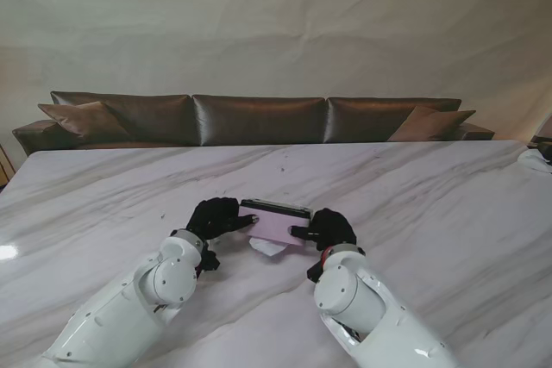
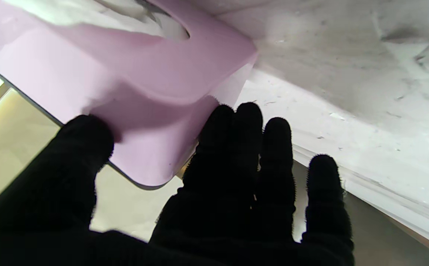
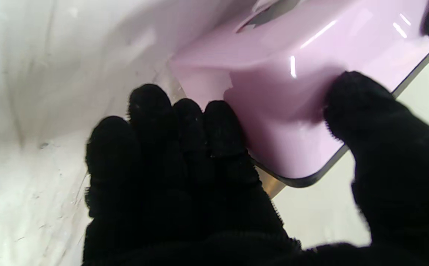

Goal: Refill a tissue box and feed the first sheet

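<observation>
Overhead stand; two close wrist views

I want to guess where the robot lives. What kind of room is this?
Probably a living room at home. A long brown leather sofa with cushions sits behind a big white marble table, where both hands hold a pink tissue box.

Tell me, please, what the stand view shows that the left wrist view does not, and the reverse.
Only the stand view shows both arms, the right hand on the right end of the box, a brown sofa beyond the marble table, and white tissue poking out nearer to me. Only the left wrist view shows the box's slot close up and the thumb pressed against its face. Both show the left hand holding the lilac tissue box.
</observation>
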